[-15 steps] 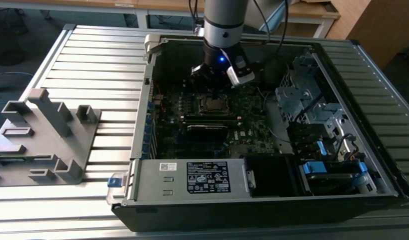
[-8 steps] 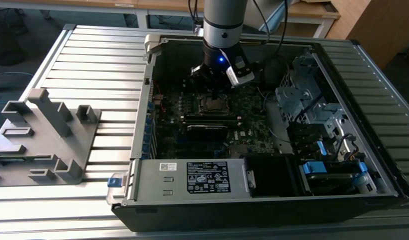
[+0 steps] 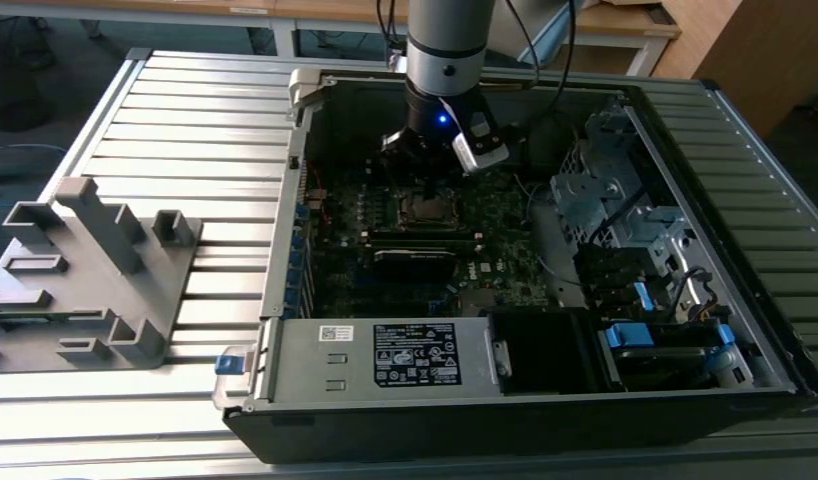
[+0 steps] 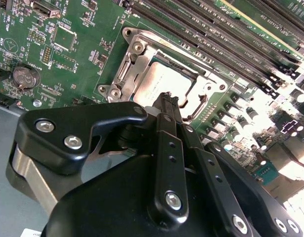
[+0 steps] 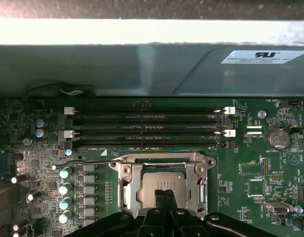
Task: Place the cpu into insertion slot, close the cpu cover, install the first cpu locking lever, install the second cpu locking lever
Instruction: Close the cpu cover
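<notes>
Black fingers of the hand (image 5: pixel 164 193) (image 4: pixel 166 98) are pressed together with nothing between them, their tips poised over the cpu (image 5: pixel 159 180) in both wrist views; whether they touch it I cannot tell. That grey chip lies in the insertion slot (image 3: pixel 427 208), and the silver cpu cover (image 5: pixel 131 185) is folded down flat around it. A thin metal lever (image 5: pixel 87 162) runs out from the cover's corner along the green board.

The first wrist view adds the long memory slots (image 5: pixel 147 126), a coin battery (image 5: pixel 277 138) and a white label (image 5: pixel 264 57) on the case wall, its print too small to make out. The exterior view takes in the whole open computer case (image 3: pixel 289 300) on a slatted metal surface (image 3: pixel 182 130), a dark printed sticker (image 3: pixel 416 353) on the silver box at its front, and a grey plastic stand (image 3: pixel 82 270) at the exterior view's left.
</notes>
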Robot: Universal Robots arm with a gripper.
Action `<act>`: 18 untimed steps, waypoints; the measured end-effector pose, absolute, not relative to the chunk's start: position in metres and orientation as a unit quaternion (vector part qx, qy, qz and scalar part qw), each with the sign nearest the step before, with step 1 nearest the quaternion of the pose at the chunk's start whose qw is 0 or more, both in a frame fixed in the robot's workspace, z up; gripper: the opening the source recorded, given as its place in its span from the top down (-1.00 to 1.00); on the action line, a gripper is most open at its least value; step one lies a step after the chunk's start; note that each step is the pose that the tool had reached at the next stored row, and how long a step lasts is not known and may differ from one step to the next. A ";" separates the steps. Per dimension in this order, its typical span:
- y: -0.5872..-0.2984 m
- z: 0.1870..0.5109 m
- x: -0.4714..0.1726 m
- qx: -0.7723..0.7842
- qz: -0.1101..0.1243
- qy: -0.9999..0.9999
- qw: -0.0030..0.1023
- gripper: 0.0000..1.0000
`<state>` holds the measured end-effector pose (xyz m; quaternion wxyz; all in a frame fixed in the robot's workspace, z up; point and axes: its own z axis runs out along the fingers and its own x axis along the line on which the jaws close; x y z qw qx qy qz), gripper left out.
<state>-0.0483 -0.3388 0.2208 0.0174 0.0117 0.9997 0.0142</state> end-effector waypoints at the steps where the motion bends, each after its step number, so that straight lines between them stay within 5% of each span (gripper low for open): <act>1: -0.339 0.220 -0.049 0.012 0.013 1.000 0.017 0.79; 18: -0.339 0.205 -0.073 0.011 0.000 1.000 0.018 0.79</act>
